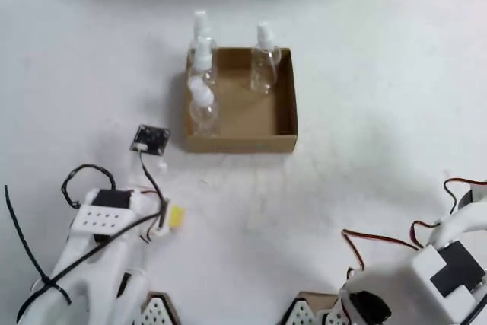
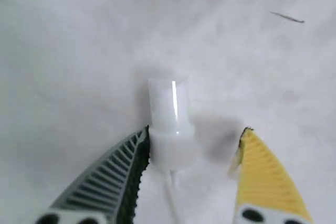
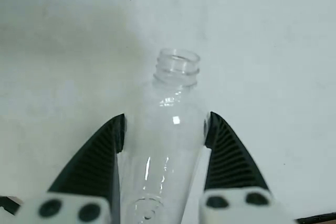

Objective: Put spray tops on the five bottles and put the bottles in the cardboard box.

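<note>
Right end effector [image 3: 165, 120] is pinched on the uncapped bottle [image 3: 177, 69], judged light, thin-walled and slippery, best gripped gently below the shoulder; left end effector [image 2: 196, 130] is spread around the spray top [image 2: 170, 121]; four capped bottles [image 1: 264, 66] are kept in the cardboard box [image 1: 288, 104] at 12 o'clock.

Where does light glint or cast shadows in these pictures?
Left wrist view: a bright streak runs down the spray top, a soft shadow beside it. Right wrist view: small glints on the uncapped bottle. High view: the cardboard box is darker along its right inner wall.
</note>
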Controlling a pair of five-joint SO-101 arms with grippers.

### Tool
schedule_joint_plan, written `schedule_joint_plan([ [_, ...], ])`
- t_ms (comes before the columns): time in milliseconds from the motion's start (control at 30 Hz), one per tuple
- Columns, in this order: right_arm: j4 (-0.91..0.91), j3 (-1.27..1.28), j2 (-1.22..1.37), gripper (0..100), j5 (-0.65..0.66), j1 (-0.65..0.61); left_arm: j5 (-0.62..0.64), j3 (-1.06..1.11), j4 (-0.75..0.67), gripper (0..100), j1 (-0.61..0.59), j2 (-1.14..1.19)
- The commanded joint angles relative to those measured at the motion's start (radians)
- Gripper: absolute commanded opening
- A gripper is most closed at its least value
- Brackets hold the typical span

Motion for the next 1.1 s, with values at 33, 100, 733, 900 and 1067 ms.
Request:
schedule_joint_plan([
  [33, -0.005, -0.008, -0.013, 1.5, 0.009, -0.004, -0.008, -0.061, -0.066, 26, -0.015, 0.031],
  [100, -0.004, -0.008, -0.013, 1.5, 0.009, -0.010, -0.008, -0.060, -0.081, 25, -0.015, 0.044],
  [733, 0.294, -0.020, -0.282, 1.5, 0.000, -0.081, 0.181, -0.149, -0.009, 2, -0.008, -0.056],
  [900, 0.306, 0.110, -0.466, 1.6, -0.100, -0.162, 0.239, -0.249, 0.204, 2, -0.008, -0.331],
  [1067, 0.305, 0.276, -0.670, 1.6, -0.201, -0.292, 0.245, -0.272, 0.295, 2, -0.016, -0.587],
])
